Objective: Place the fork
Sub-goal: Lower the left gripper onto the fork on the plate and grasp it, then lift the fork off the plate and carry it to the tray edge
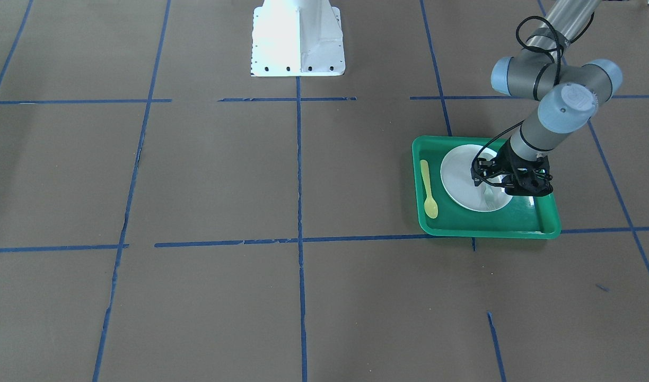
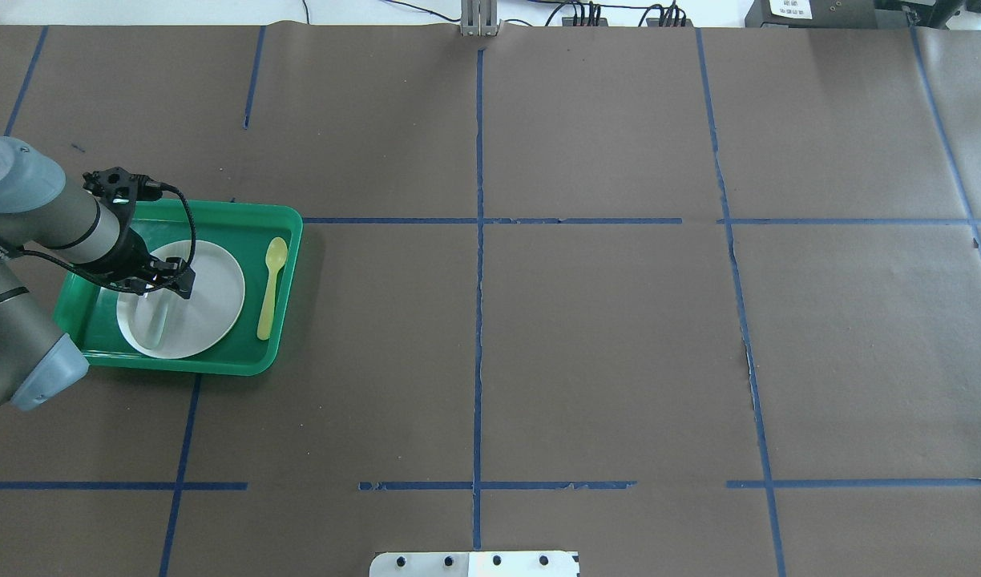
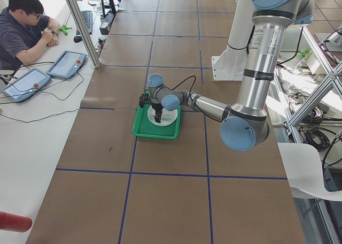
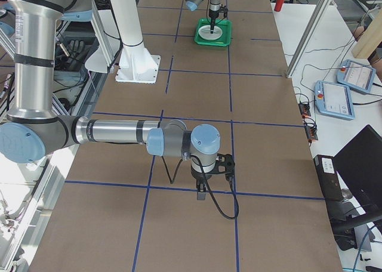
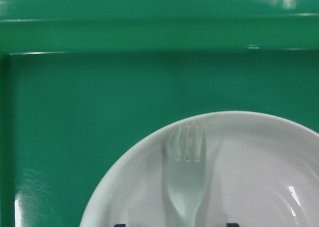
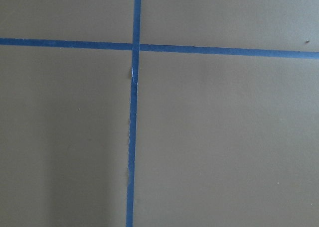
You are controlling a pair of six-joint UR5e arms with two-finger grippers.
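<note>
The white fork (image 5: 187, 182) lies flat on the white plate (image 5: 259, 177), tines toward the plate's rim. It also shows in the overhead view (image 2: 157, 316). The plate (image 2: 210, 296) sits in the green tray (image 2: 218, 216). My left gripper (image 2: 168, 284) hangs low over the plate, above the fork's handle end. Its fingertips (image 5: 231, 225) stand wide apart on either side of the handle, so it is open and holds nothing. My right gripper (image 4: 202, 191) shows only in the exterior right view, over bare table far from the tray. I cannot tell whether it is open or shut.
A yellow spoon (image 2: 271, 288) lies in the tray beside the plate, on the side toward the table's middle. The tray's raised rim (image 5: 149, 10) runs close beyond the plate. Brown paper with blue tape lines (image 2: 478, 320) covers the table.
</note>
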